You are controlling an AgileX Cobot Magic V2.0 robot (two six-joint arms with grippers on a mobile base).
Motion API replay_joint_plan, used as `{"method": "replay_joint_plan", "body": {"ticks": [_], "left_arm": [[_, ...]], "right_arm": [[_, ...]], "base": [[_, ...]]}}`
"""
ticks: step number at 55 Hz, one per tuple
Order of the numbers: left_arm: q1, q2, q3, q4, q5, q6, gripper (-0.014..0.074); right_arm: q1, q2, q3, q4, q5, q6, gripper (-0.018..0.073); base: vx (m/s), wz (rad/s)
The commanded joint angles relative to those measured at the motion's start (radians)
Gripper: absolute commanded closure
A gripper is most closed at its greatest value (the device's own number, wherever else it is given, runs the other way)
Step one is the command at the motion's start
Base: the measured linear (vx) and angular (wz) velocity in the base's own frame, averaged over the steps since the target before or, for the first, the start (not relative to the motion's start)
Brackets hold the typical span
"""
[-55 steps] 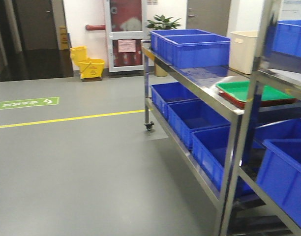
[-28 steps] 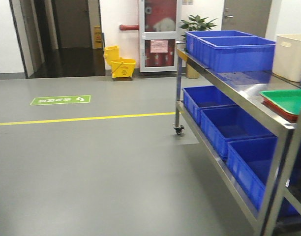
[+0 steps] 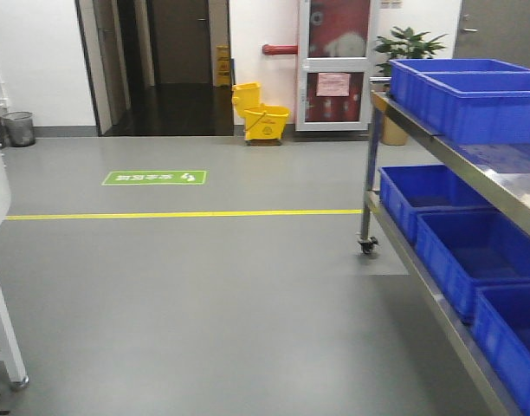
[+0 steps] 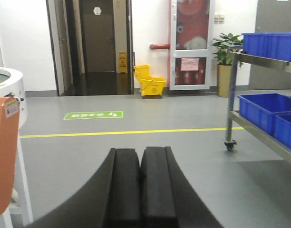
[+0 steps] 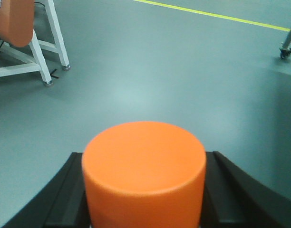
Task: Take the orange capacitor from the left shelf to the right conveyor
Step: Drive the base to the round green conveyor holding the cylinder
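Bare floor (image 3: 213,286) fills the middle of the frame, open back to the doorway (image 3: 178,52). A trolley (image 3: 367,165) with blue bins (image 3: 473,251) blocks the right edge. The conveyor (image 4: 10,88) and its white leg (image 3: 9,334) stand at the left edge; a mop bucket (image 3: 263,120) sits upper centre.

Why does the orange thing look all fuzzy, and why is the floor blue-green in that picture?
Right wrist view: the orange capacitor sits near the lens, so it is out of focus; the floor is tinted blue-green, with a pale glare patch. Left wrist view: the shut left gripper is soft too, the floor greyer. Front view: sharper; the corridor floor shines.
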Motion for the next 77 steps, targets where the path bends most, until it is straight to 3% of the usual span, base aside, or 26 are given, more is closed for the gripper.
{"method": "replay_joint_plan", "body": {"ticks": [1, 77], "left_arm": [[-0.004, -0.011, 0.032, -0.007, -0.082, -0.001, 0.0603], [-0.004, -0.011, 0.032, -0.007, -0.081, -0.001, 0.0603]], "right_arm": [[-0.002, 0.005, -0.028, 0.000, -0.078, -0.014, 0.0233], [-0.002, 0.005, -0.028, 0.000, -0.077, -0.014, 0.0233]], "base": [[0.33, 0.25], [0.34, 0.31]]}}
